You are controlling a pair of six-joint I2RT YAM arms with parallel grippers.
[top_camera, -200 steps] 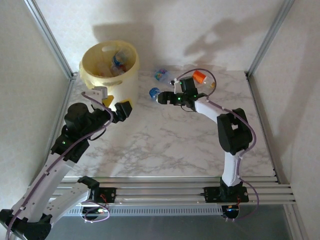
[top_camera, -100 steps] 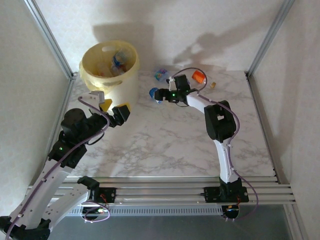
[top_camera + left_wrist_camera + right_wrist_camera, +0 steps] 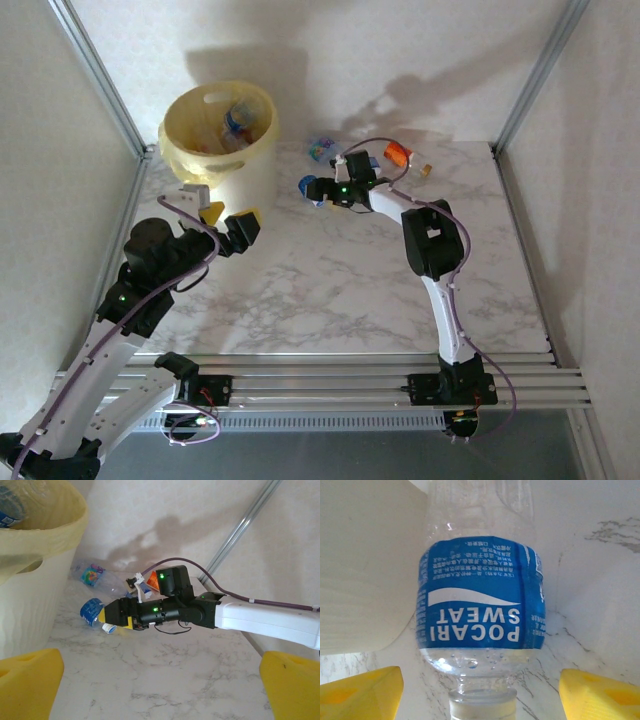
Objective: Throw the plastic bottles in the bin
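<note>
Over the last second the right arm's elbow has swung left, easing its gripper closer to the blue-labelled bottle. The left gripper (image 3: 228, 214) hovers before the bin (image 3: 170, 140), fingers spread wide and empty. Just right of the bin, the blue-labelled bottle (image 3: 480, 610) lies on the table (image 3: 330, 290), base toward the bin and cap toward the right gripper (image 3: 325, 194). That gripper's pads (image 3: 362, 692) stand wide apart on either side of the neck. The label reads "POCARI SWEAT".

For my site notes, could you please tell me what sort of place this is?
Probably a lab test cell: a marble-patterned tabletop, silver aluminium frame posts and plain white wall panels enclosing it.
</note>
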